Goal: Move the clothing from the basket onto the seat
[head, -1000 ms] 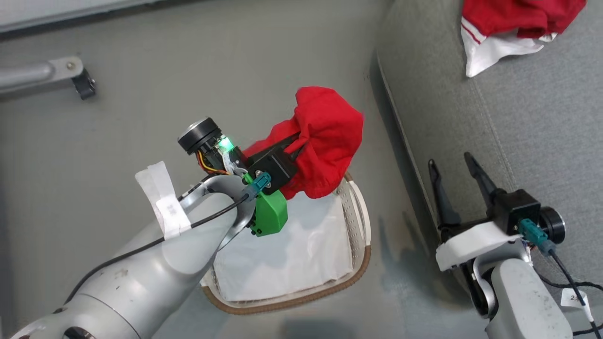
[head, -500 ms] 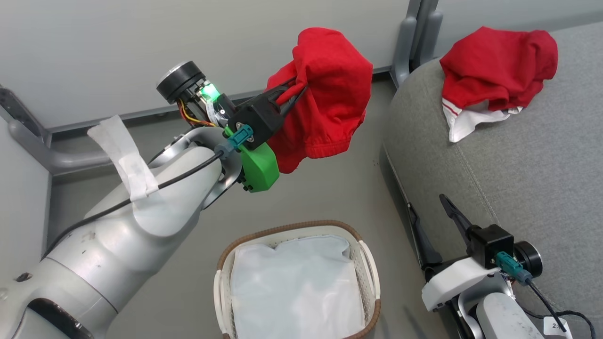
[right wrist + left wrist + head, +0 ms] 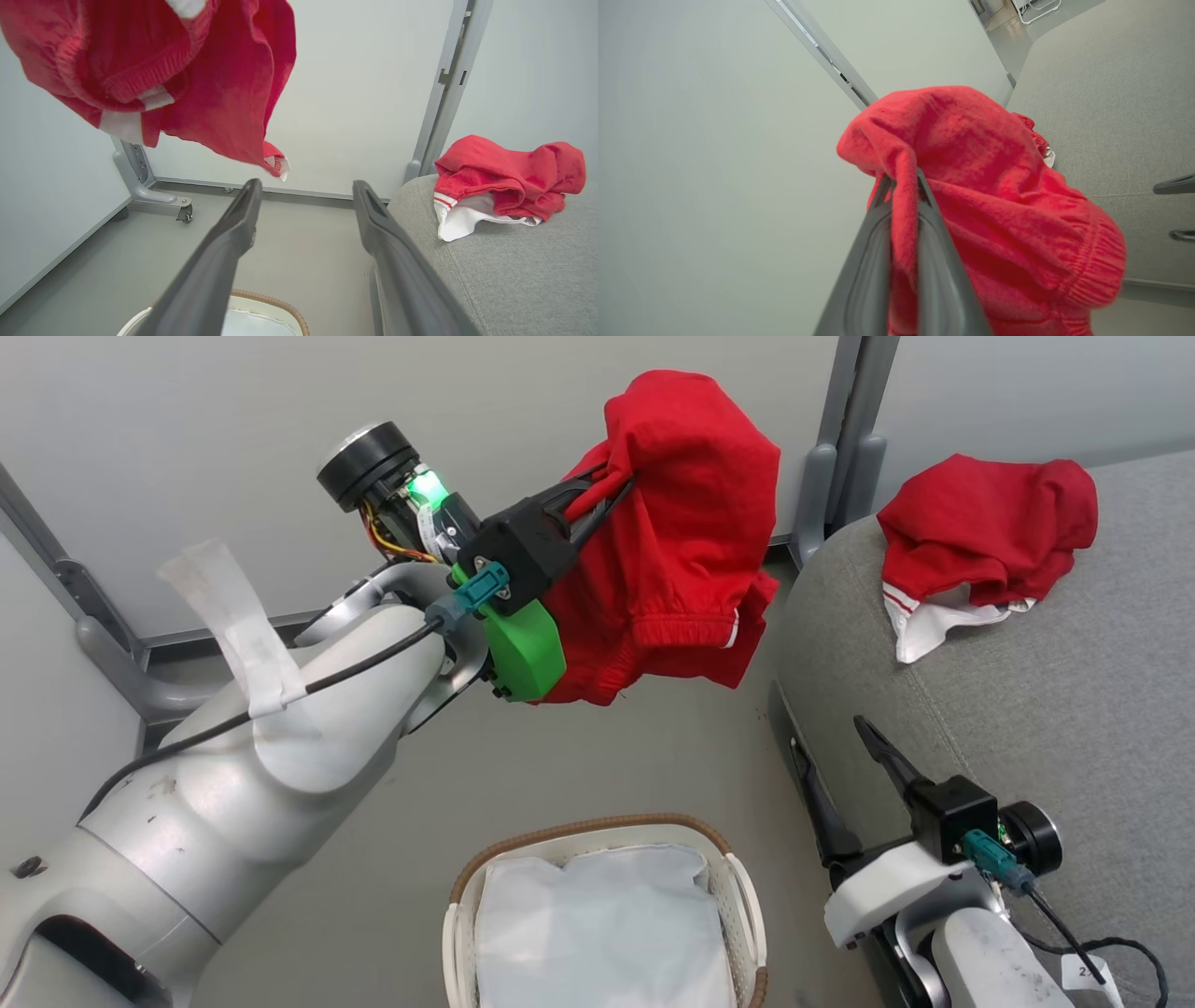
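Head view: my left pincer (image 3: 618, 485) is clamped tight on a bright red sports garment with white trim (image 3: 691, 523), hanging in the air beside the grey woven-fabric couch seat (image 3: 1074, 728). A second red garment with white trim (image 3: 990, 523) lies on that seat. The oval cream perforated plastic basket (image 3: 597, 824) below holds a white fabric sheet (image 3: 597, 933). My right pincer (image 3: 826, 735) is spread wide and empty.
Left wrist view: fingers (image 3: 868, 261) pinch a red fold.
Right wrist view: fingers (image 3: 224, 252) are apart with nothing between them.

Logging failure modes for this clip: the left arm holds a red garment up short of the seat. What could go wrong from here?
The left fingers pinch just a bunched fold of the red garment; hanging over the floor, it could slip and drop there. Its loose hem hangs low and may catch the seat edge.
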